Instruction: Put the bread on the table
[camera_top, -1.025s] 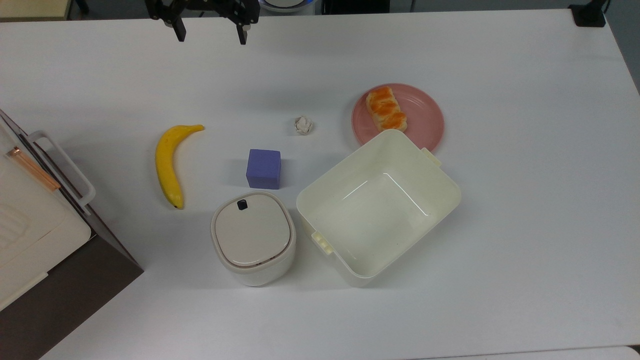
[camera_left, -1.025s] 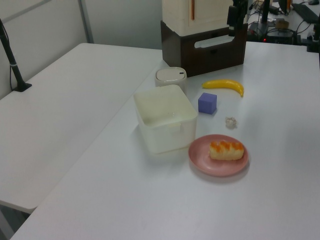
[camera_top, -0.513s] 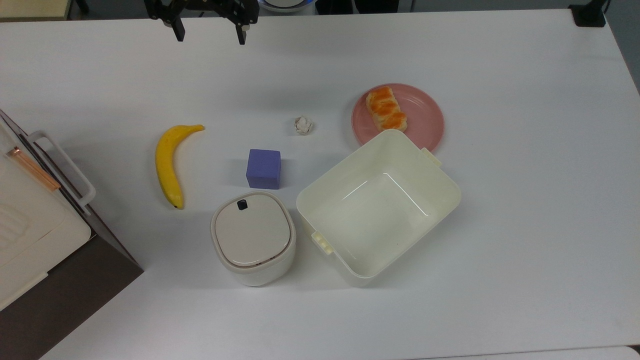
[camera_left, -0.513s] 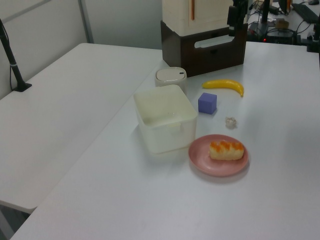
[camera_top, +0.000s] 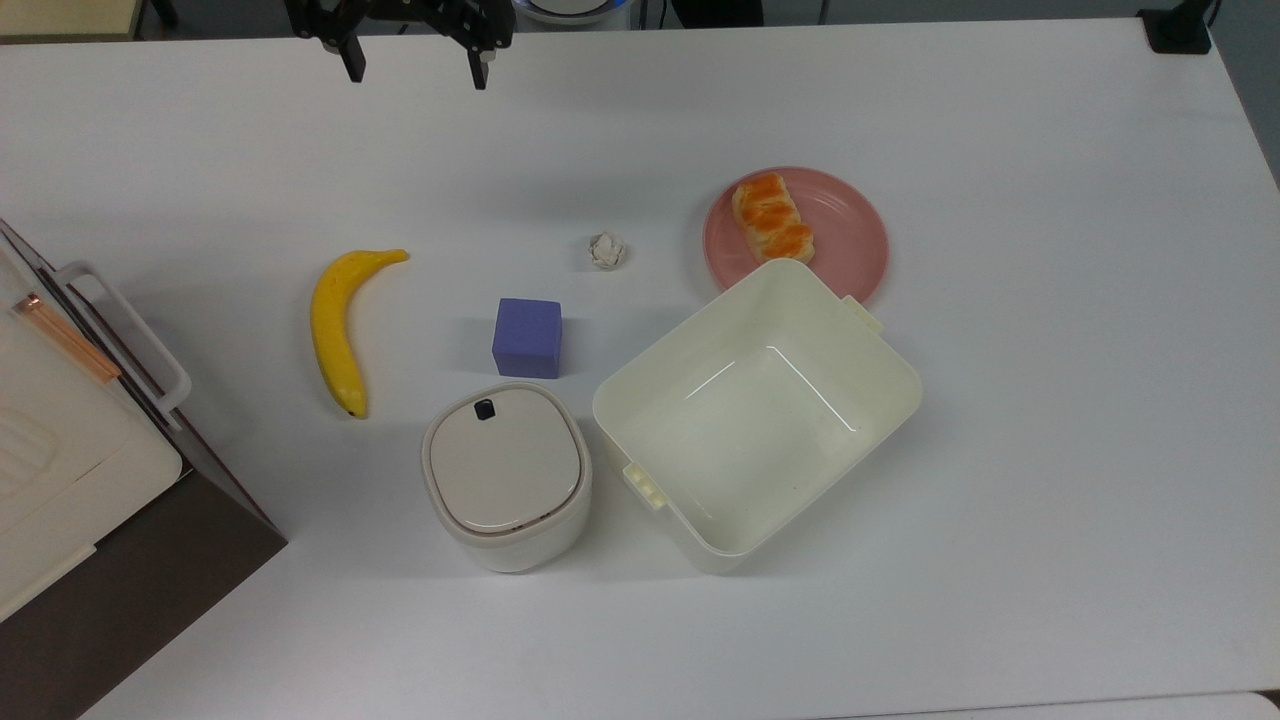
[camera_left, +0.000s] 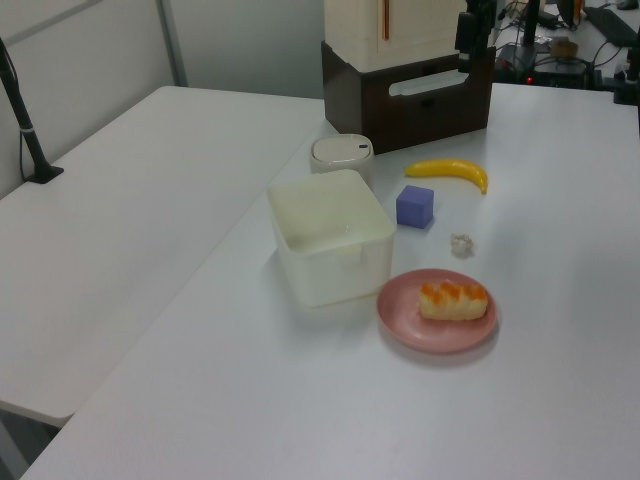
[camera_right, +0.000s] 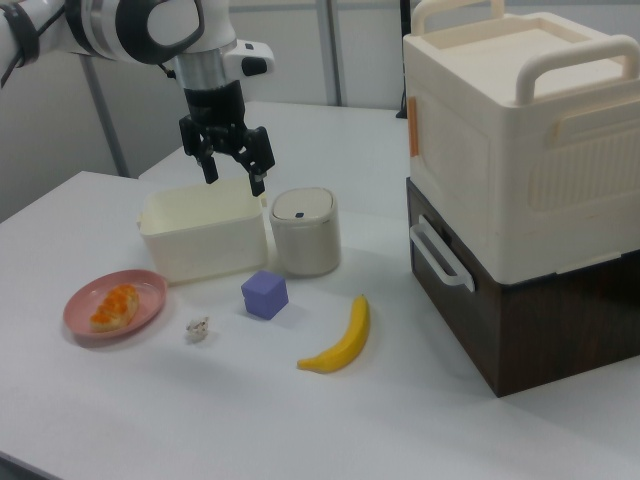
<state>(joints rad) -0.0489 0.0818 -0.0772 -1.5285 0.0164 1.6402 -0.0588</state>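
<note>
One arm (camera_right: 120, 25) hangs above the table (camera_top: 1050, 450), empty jaws spread, pointing down.

The gripper (camera_top: 414, 62) has stayed still in the top view's upper-left.

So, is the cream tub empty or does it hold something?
Empty. The top view looks straight into the cream tub and shows only its bare floor.

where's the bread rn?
The bread lies on the pink plate, toward the top view's right, just above the cream tub; the paper ball sits to its left.
</note>
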